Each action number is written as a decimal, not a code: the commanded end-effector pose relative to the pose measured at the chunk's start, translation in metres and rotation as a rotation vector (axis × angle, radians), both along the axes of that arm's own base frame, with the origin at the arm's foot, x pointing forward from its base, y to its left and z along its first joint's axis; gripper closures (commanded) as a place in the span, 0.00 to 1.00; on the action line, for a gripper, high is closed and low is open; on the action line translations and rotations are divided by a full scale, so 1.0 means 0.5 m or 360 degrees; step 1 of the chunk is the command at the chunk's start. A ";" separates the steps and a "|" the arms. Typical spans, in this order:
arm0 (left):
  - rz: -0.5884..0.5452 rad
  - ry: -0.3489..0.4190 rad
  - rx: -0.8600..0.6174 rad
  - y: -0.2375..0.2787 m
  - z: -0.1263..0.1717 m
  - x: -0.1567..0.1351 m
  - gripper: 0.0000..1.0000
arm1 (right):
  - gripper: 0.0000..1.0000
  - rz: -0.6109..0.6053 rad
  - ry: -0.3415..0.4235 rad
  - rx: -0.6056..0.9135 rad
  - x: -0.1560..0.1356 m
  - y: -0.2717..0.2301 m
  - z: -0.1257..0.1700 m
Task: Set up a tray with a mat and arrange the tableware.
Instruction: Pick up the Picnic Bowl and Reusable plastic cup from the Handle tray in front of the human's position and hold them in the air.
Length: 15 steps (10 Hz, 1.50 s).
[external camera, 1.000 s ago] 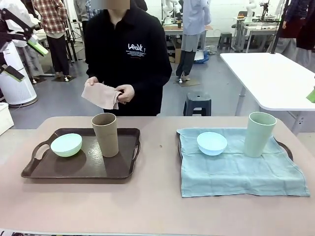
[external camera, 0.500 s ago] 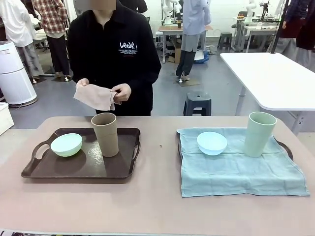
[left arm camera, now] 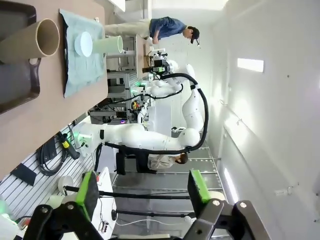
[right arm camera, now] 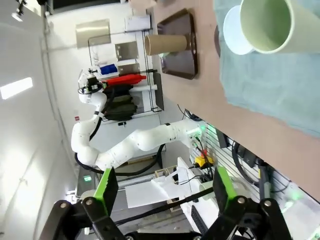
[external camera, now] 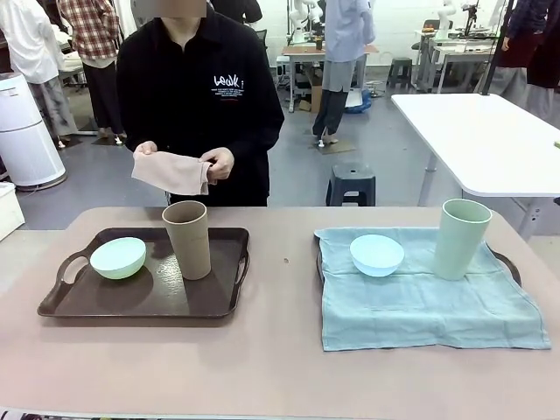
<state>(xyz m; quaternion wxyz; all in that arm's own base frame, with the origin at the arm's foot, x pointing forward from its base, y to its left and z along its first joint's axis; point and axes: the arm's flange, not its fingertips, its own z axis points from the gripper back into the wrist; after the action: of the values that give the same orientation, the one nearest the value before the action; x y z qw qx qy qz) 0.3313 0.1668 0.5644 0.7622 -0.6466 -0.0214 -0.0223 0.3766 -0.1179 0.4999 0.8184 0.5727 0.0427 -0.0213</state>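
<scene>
Right gripper (right arm camera: 165, 181) (wide), green tumbler (right arm camera: 272, 25) distant

On the left of the desk (external camera: 280, 372) you see a dark tray (external camera: 105, 304) holding a mint green bowl (external camera: 117, 257) with an upright tan tumbler (external camera: 187, 239) just beside it. On the right, a pale teal mat (external camera: 420, 306) covers a second tray (external camera: 510, 264) and carries a light blue bowl (external camera: 377, 255) and a pale green tumbler (external camera: 460, 238). Across the desk, a person (external camera: 210, 105) holds a beige cloth (external camera: 171, 172).

— What stands past the table (external camera: 280, 376)?
— Black stool (external camera: 351, 185) at one o'clock, white table (external camera: 477, 131) at two.
— And at ten?
— A white cylinder (external camera: 24, 131), with people (external camera: 98, 61) standing beyond it.
</scene>
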 end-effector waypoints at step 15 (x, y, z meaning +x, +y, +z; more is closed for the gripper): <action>0.0018 0.0010 -0.0016 0.009 0.022 -0.011 0.06 | 0.00 -0.0029 0.0000 0.0006 0.001 -0.017 0.005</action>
<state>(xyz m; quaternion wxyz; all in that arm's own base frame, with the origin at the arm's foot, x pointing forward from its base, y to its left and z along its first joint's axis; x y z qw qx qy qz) 0.3259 0.1712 0.5694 0.7650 -0.6434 -0.0233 -0.0194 0.3746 -0.1249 0.5006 0.8205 0.5696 0.0369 -0.0305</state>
